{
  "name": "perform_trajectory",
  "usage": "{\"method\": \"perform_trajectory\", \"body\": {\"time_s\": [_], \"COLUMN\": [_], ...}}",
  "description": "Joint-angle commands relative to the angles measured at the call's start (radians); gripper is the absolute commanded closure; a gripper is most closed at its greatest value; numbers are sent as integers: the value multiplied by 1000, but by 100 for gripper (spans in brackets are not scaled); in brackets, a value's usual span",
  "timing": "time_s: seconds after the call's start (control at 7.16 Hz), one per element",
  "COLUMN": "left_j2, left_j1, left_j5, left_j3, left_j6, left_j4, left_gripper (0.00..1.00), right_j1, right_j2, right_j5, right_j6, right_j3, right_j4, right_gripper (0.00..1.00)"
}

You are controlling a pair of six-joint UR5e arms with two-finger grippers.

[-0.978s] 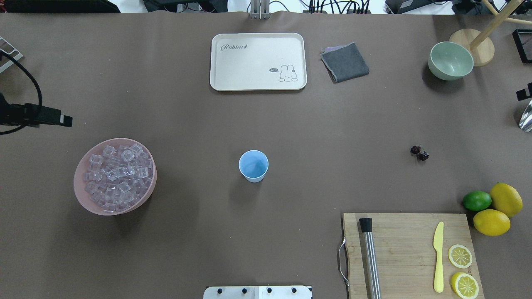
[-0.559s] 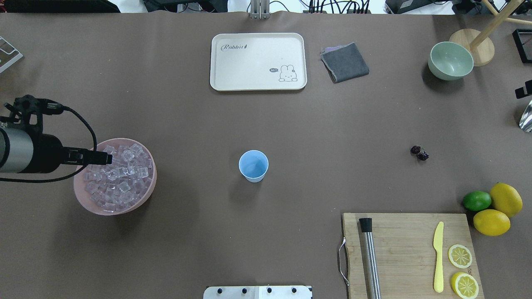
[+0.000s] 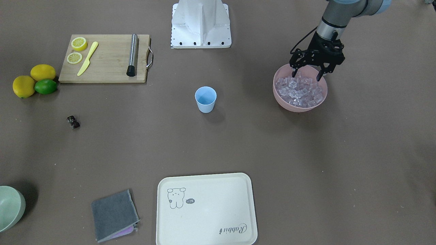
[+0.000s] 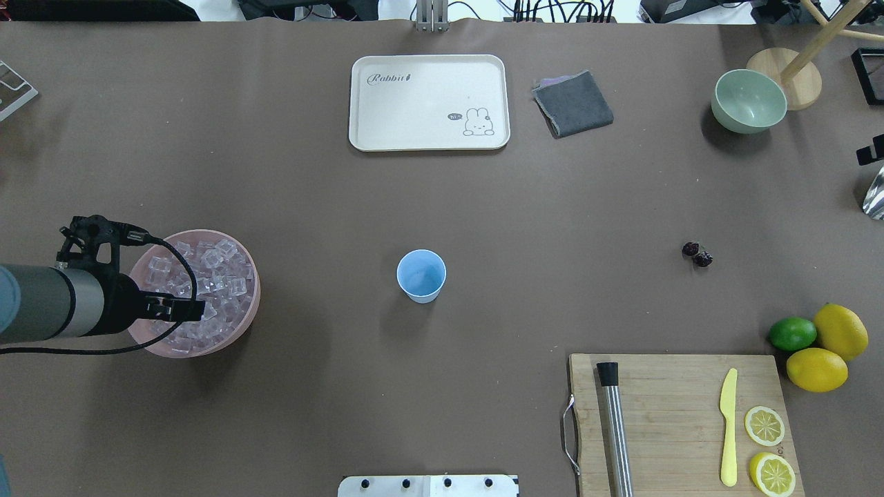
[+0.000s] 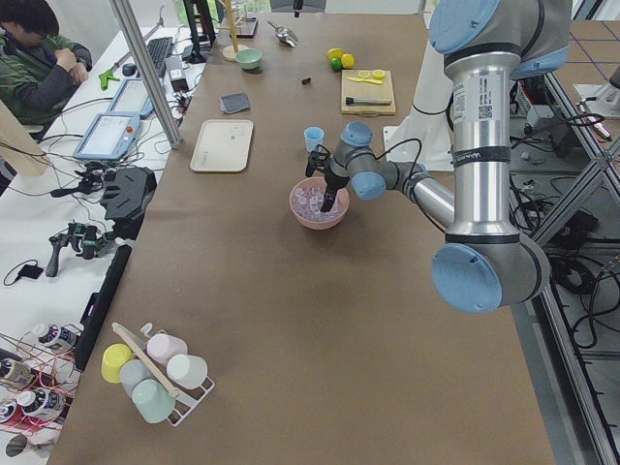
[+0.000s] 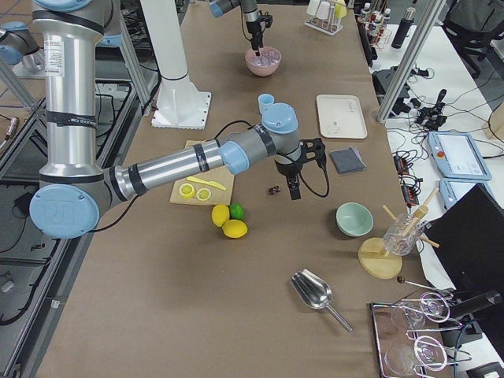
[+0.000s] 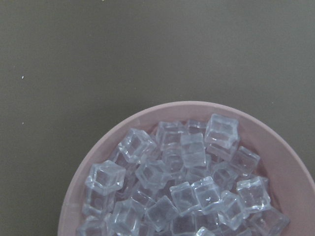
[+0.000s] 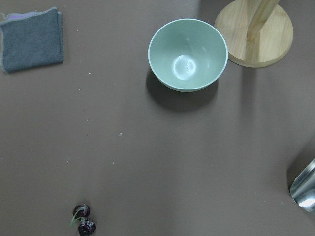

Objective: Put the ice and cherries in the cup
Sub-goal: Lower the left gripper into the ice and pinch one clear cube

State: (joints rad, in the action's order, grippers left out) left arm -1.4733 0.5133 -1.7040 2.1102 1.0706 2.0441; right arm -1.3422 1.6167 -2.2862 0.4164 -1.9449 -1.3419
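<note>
We see the left arm stretched out low over the surface (image 3: 238,143) with its wrist bent down. The left end effector (image 3: 306,77) points straight down over the robot-side part of the pink bowl (image 3: 299,107), fingers (image 3: 320,74) spread apart. We can't tell if the tips touch the ice (image 3: 300,91) piled in that bowl. In the overhead view the wrist and its cable cover the bowl's left part, so the tips are hard to make out there. The left wrist view gives only cubes and bowl rim. The right arm reaches far out, forearm roughly level, wrist turned down, and the right end effector (image 6: 293,192) hangs near the cherries (image 3: 73,122). It shows in the right side view, with its fingers spread apart. The cherries lie on the bare surface, well apart from the cup (image 3: 205,98), which stands upright mid-surface between pink bowl and cherries. The green bowl (image 3: 10,207) is cut off at the front view's edge.
</note>
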Motion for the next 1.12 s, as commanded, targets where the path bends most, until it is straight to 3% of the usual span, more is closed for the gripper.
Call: {"method": "perform_trajectory", "body": {"time_s": [0.0,0.14,0.28,0.42,0.98], "left_j2": [-25,-27,-30,-32,-93], "left_j1": [-38,-38,-38,-39,-39], "left_j5": [62,66,64,64,66], "left_j3": [-4,-10,-12,-12,-67], "left_j6": [18,19,17,17,15], "left_j4": [-2,-2,-2,-2,-2], "left_gripper": [3,11,29,33,33], "right_j1": [0,0,0,0,0], "right_j2": [0,0,0,0,3], "right_j5": [1,1,1,1,1], "right_j6": [-1,-1,-1,-1,1], "right_j3": [4,3,4,4,4], "right_j4": [1,1,1,1,1], "right_gripper": [0,0,0,0,0]}}
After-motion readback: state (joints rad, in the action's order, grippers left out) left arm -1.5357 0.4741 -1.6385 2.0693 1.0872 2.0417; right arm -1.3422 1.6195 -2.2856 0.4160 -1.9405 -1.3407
